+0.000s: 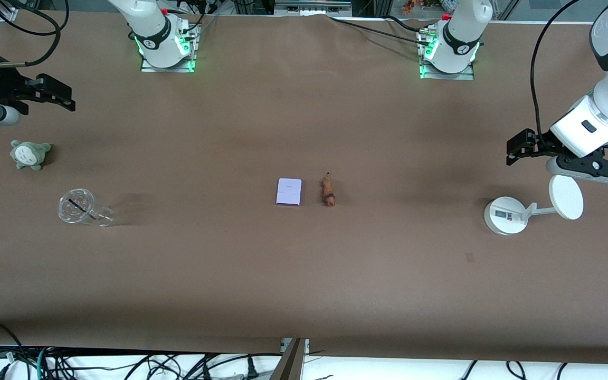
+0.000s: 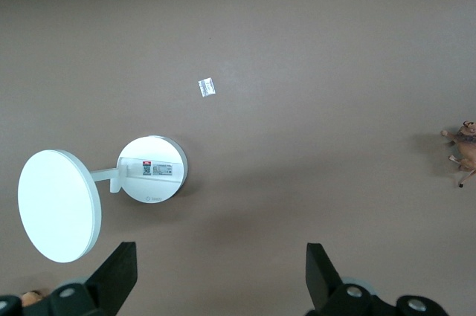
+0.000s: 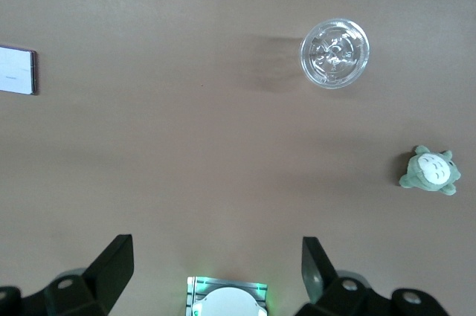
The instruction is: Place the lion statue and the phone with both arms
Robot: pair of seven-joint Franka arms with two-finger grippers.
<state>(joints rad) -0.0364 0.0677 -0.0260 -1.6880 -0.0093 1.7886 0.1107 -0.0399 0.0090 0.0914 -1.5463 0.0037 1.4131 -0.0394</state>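
At mid-tabletop [image 1: 304, 274]: phone [image 1: 289, 191] just beside lion statue [image 1: 328, 192], flat.
Well apart from both: left tool [image 1: 515, 149] open above white stand [image 1: 506, 215]; right tool [image 1: 61, 97] open near plush [image 1: 29, 154].

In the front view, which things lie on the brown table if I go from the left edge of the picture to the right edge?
Grey-green plush toy → clear plastic cup standing upright → flat pale lavender phone → small orange-brown lion statue → white round-based stand with a disc.
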